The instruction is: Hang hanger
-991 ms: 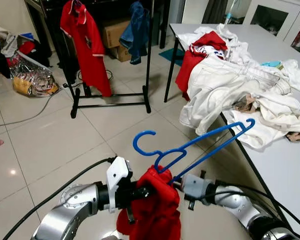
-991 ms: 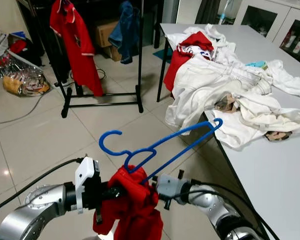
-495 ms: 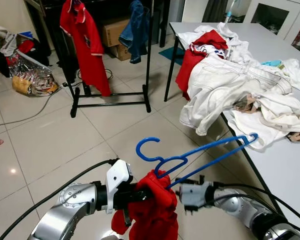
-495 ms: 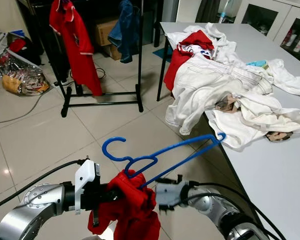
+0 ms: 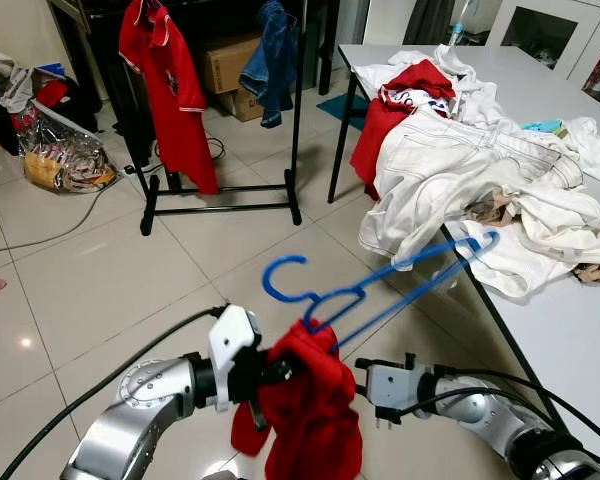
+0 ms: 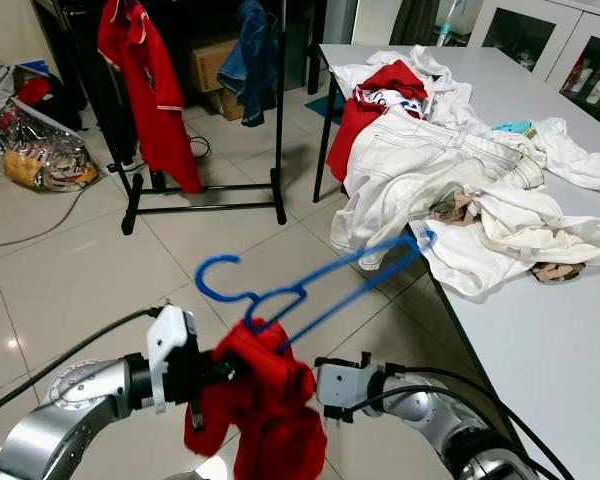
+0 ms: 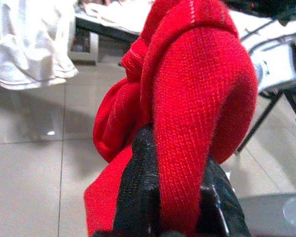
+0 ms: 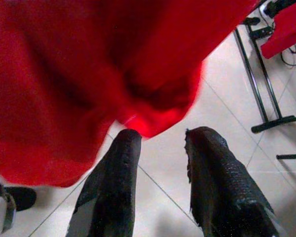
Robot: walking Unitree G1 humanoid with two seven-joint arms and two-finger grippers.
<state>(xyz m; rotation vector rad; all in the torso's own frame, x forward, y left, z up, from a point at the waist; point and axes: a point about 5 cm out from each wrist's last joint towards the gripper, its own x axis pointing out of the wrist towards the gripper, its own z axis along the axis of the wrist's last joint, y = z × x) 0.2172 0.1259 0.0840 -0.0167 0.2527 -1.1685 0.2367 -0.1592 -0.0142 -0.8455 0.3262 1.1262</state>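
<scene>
A blue plastic hanger point(image 5: 380, 285) sticks up out of a bunched red garment point(image 5: 315, 415), its hook toward the rack. My left gripper point(image 7: 177, 148) is shut on the garment's fabric and holds it above the floor; its fingers point(image 5: 278, 372) enter the cloth from the left. Just right of the garment, my right gripper point(image 8: 160, 136) is open, holding nothing, its wrist point(image 5: 392, 386) close to the cloth. Ahead on the left stands the black clothes rack point(image 5: 220, 208), carrying a red polo shirt point(image 5: 170, 85) and a blue denim piece point(image 5: 273, 60).
A white table point(image 5: 580, 340) runs along my right, piled with white and red clothes point(image 5: 480, 170) that hang over its edge. Bags and clutter point(image 5: 55, 150) lie at the far left, a cardboard box point(image 5: 228, 62) behind the rack. A black cable point(image 5: 110, 390) trails from my left arm.
My right gripper has let go of the hanger and sits lower, apart from it. The left gripper still holds the garment, and the hanger has swung up and slightly left.
</scene>
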